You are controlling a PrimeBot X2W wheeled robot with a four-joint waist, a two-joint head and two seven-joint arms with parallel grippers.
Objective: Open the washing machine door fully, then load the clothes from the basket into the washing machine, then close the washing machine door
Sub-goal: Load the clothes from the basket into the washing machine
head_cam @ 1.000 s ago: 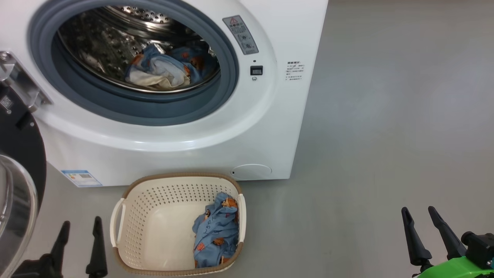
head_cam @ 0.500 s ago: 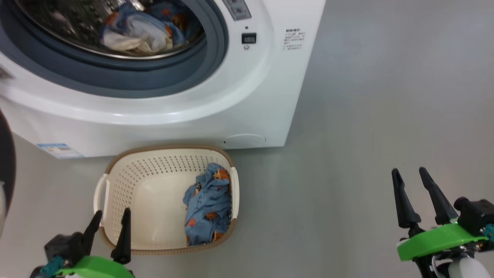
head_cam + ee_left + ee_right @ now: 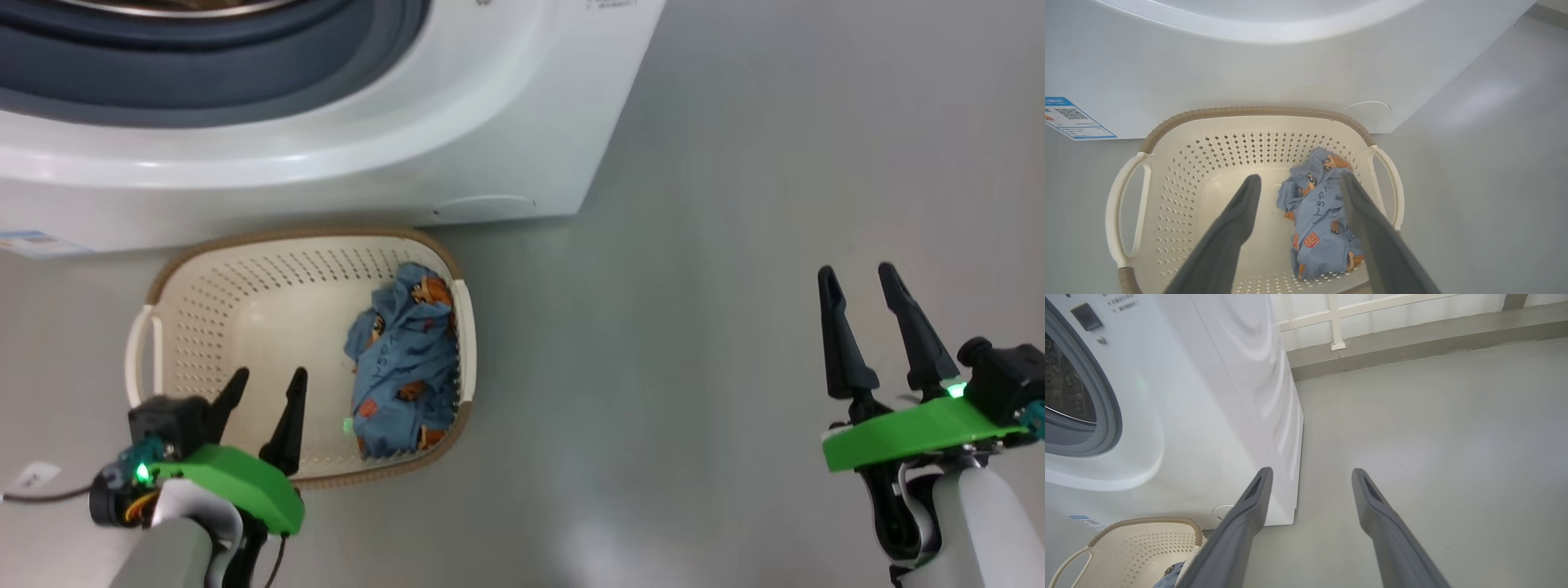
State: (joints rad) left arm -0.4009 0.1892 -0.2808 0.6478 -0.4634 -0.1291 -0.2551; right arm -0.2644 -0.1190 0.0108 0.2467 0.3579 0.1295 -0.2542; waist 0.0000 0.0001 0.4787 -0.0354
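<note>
Here, a blue garment lies in the basket.
It sits against the three o'clock wall; the left gripper hovers at the basket's seven o'clock, jaws apart, the right gripper well off at three o'clock, likewise spread.

1. The basket lies open from above, its left half bare.
2. A blue garment is bunched against the basket's right wall.
3. The washing machine rises just behind the basket, closing off the far side.
4. Open floor surrounds the spread right tool; the spread left tool hangs over the basket's near rim.
</note>
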